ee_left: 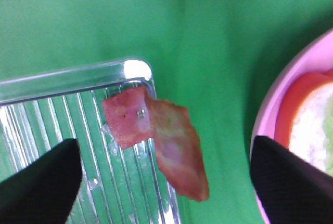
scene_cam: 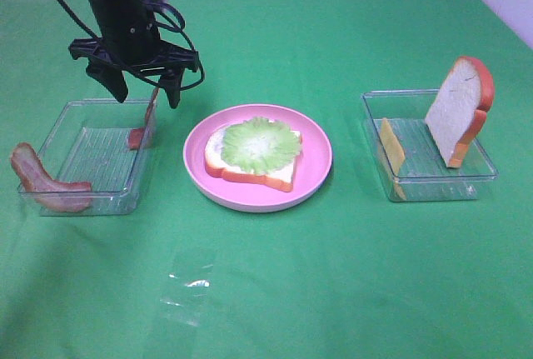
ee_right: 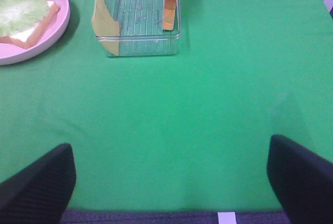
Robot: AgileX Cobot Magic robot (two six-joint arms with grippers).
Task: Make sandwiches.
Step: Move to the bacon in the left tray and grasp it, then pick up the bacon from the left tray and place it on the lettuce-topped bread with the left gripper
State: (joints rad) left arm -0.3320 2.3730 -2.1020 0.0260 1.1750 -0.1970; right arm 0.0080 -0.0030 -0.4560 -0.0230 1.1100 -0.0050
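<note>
1 bread slice w/ ruffled lettuce

Bright overhead light evenly covers the desk. The pink plate casts a soft shadow at its near rim. Left of the plate, the clear tray glares white at one corner and the left claw is blurred.

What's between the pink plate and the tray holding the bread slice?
Only bare green cloth; the cheese slice leans at the plate-side wall of that tray. Exterior high and right wrist views show it.
</note>
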